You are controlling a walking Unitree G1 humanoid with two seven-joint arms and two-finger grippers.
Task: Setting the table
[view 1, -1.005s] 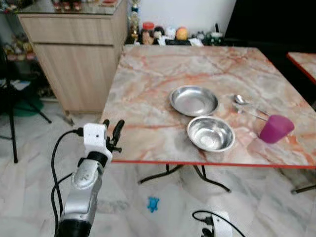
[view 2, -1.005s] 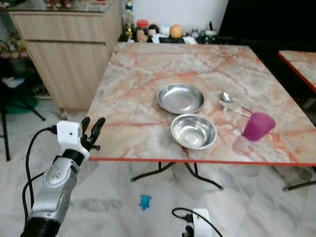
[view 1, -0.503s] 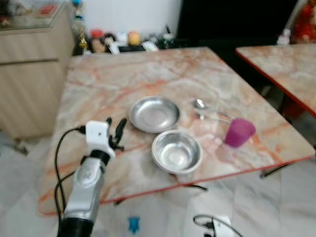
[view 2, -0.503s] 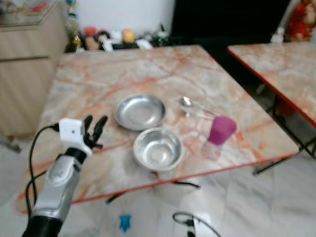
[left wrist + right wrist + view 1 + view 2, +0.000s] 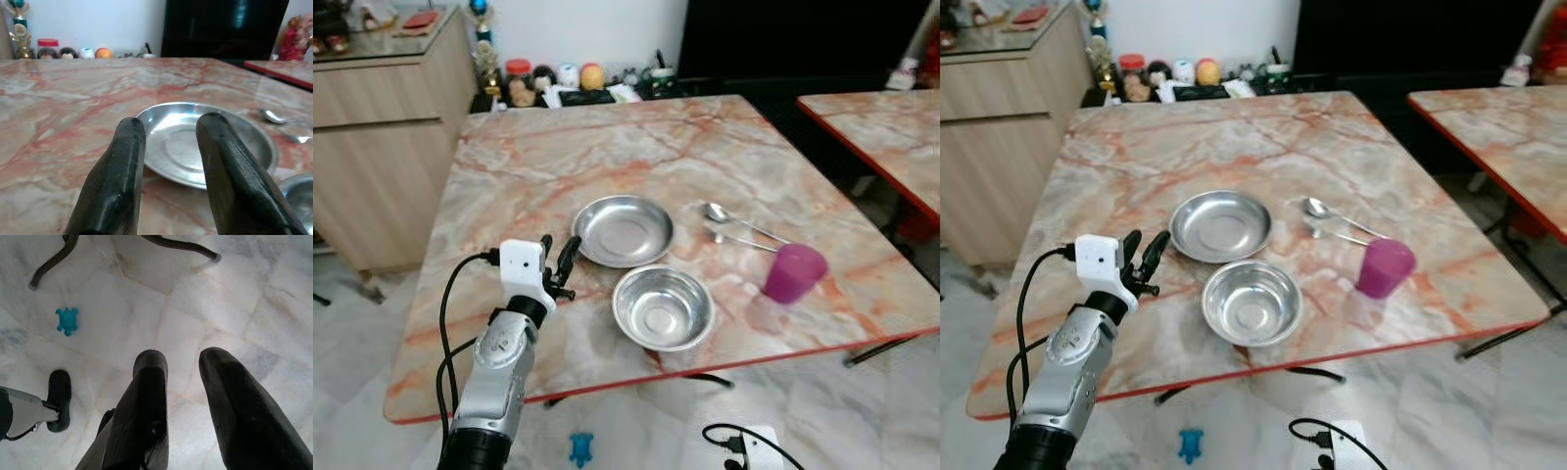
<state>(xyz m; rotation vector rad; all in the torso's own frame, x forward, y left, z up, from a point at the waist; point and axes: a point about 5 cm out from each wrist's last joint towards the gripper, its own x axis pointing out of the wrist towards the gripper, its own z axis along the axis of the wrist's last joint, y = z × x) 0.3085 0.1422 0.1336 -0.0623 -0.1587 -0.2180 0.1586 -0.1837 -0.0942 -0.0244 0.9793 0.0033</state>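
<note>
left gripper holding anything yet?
No, the left gripper is open and empty, its two black fingers apart and aimed at the steel plate on the table.

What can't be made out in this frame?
- Small items past the table's far edge: too small in the eye views to identify.
- Second utensil beside the spoon: too thin to tell its type.
- Second table: cut off by the right edge.
- Right gripper: aimed at the floor, arm out of frame.
</note>
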